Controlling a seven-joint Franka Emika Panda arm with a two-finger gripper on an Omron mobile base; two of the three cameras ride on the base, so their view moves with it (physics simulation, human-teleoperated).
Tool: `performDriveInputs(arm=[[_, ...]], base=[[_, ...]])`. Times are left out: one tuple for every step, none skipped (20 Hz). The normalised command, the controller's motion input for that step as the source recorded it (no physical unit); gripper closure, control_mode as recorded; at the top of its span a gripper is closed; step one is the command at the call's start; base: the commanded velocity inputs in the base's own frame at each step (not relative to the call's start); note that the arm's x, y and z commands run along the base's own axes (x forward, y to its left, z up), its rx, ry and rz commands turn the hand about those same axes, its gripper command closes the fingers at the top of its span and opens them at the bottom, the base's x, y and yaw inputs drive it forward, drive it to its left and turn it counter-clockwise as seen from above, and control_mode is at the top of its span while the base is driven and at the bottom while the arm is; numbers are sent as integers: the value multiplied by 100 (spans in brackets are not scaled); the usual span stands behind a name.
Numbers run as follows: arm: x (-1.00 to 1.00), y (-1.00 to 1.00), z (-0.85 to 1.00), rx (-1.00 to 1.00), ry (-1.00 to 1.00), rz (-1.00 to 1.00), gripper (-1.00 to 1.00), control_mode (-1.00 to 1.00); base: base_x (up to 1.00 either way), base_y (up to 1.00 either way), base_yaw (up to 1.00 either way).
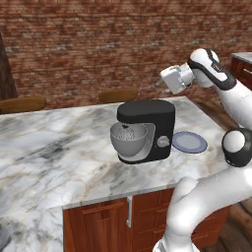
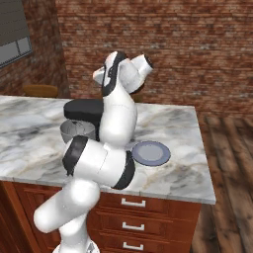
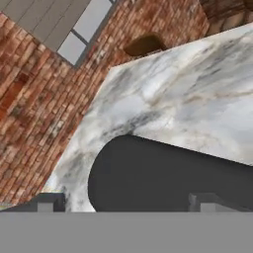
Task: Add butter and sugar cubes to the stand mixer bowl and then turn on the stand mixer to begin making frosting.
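A red brick wall (image 1: 74,44) runs behind a kitchen island topped with grey-veined white marble (image 1: 54,152). Beneath the marble top, reddish wood cabinets (image 2: 148,217) carry pale bar handles. Two round wooden stools (image 1: 22,104) stand on the far side of the island, against the brick. A window (image 2: 12,37) with a grey blind sits in the wall at left. Wooden plank flooring (image 2: 232,163) stretches away on the right, and the light is even.
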Motion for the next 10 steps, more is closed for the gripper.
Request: performDriveInputs(arm=[[-32,100,-61,-55,7,-1,-100,-100],[-31,100,-64,-53,9,-1,-100,-100],[-31,99,-69,-54,9,-2,-100,-100],[-32,94,-66,-53,8,-2,-100,-100],[-36,86,-61,-51,6,-2,-100,-100],[-41,81,-59,-49,5,-3,-100,-100],[-45,75,-57,-49,3,-4,-100,-100],[-44,73,-56,-49,4,-5,-100,-100],[-39,66,-57,-47,4,-6,-100,-100],[-32,64,-59,-46,5,-6,-100,-100]], base=[[0,0,0],[0,0,0],[0,0,0],[0,0,0],[0,0,0],[0,0,0],[0,0,0],[0,0,0],[0,0,0],[0,0,0]])
